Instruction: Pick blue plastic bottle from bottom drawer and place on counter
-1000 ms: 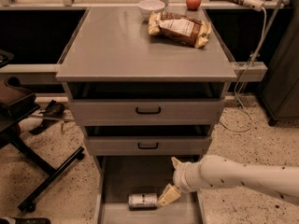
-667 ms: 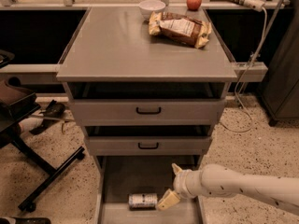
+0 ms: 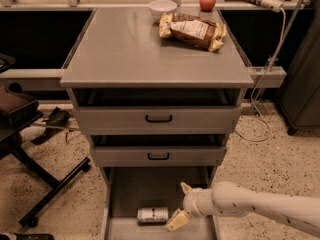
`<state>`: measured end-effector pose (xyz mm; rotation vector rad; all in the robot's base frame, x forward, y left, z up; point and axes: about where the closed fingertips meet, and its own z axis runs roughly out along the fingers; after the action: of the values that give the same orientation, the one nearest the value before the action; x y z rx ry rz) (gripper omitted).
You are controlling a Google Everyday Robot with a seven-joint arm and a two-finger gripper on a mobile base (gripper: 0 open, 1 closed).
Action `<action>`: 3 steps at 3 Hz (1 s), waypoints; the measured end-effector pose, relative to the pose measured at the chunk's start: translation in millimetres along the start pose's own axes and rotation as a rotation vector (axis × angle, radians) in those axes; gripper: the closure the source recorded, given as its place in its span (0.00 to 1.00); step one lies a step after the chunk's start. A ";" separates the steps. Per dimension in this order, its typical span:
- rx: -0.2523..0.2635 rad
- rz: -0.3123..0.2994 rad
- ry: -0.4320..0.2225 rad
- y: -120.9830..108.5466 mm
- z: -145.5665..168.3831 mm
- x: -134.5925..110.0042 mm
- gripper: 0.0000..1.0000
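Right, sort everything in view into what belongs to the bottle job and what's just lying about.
Job: blue plastic bottle, lying in the bottom drawer; counter; gripper, open, just right of the bottle.
Lying about: snack bag on the counter; white bowl and apple behind it; chair at left.

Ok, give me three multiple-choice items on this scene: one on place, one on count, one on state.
1. The blue plastic bottle is in: A the top drawer; B the middle drawer; C the bottom drawer.
2. Black-handled drawers shown: A one; B two; C three.
3. The gripper, in the bottom drawer right of the bottle, is: A open; B shut on the bottle; C shut on nothing.
Key: 1 C, it lies on that drawer's grey floor; 2 B, two handles show; 3 A, its fingers are spread apart.
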<state>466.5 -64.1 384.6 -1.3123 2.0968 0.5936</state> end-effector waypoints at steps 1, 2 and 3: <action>0.012 0.010 -0.007 -10.2 21.9 17.2 0.00; 0.006 0.019 -0.036 -11.4 62.7 35.7 0.00; -0.009 0.008 -0.054 -5.1 97.1 45.6 0.00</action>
<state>479.3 -33.2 282.5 -1.2792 2.0590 0.6359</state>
